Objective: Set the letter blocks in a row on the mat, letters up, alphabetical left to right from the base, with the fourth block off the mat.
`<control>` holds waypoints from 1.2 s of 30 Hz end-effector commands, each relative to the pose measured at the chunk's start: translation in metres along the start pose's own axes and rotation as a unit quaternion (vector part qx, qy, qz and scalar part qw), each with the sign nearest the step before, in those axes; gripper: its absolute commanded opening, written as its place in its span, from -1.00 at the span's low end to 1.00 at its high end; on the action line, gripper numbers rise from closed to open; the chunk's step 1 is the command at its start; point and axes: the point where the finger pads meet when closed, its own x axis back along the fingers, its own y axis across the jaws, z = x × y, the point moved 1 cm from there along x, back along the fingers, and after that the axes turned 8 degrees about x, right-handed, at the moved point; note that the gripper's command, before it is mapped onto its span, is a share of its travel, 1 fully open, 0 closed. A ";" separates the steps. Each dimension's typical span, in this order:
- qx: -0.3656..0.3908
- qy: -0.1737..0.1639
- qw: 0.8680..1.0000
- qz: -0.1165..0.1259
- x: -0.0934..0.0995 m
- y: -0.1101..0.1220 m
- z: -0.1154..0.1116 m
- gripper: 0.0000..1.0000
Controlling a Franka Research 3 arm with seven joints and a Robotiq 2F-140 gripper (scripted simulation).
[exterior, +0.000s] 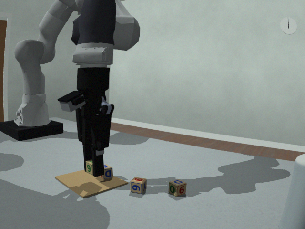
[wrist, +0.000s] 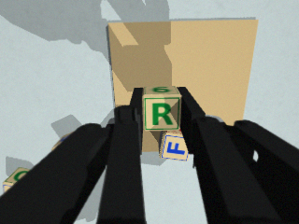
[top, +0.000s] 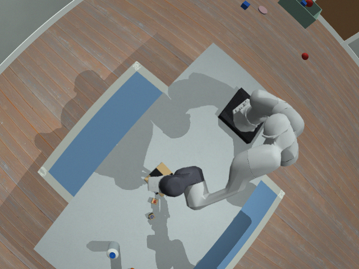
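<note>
Fingers (exterior: pixel 93 170) first: we have them clenched on the R block (exterior: pixel 89 168) (wrist: pixel 162 114), a little above the mat (top: pixel 164 168) (exterior: pixel 81 183) (wrist: pixel 210 61). The F block (exterior: pixel 107 173) (wrist: pixel 174 147) sits close by, near the mat's edge; we cannot tell whether it is fully on. Off the mat, on the bench (top: pixel 188 144) (exterior: pixel 157 209) (wrist: pixel 28 89), are the G block (top: pixel 151 216) (exterior: pixel 177 188) (wrist: pixel 17 179) and the numbered block (top: pixel 154 200) (exterior: pixel 138 185) (wrist: pixel 62 141).

We judge the step in hand to be placing R, which belongs at the right end of F, G, R. Next we should square it, set it down gently with room for G, and open without nudging F. F's letter lies the same way as R's, so neither needs turning to match. G must then be fetched; the numbered block can stay out.
</note>
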 end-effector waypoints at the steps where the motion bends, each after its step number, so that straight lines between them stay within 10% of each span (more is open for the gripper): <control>1: -0.004 -0.001 1.000 -0.003 0.027 0.001 -0.001 -0.51; 11: -0.004 -0.001 1.000 -0.003 0.071 0.001 -0.001 -0.51; 36: 0.136 -0.002 0.991 -0.003 0.073 0.007 0.008 -0.51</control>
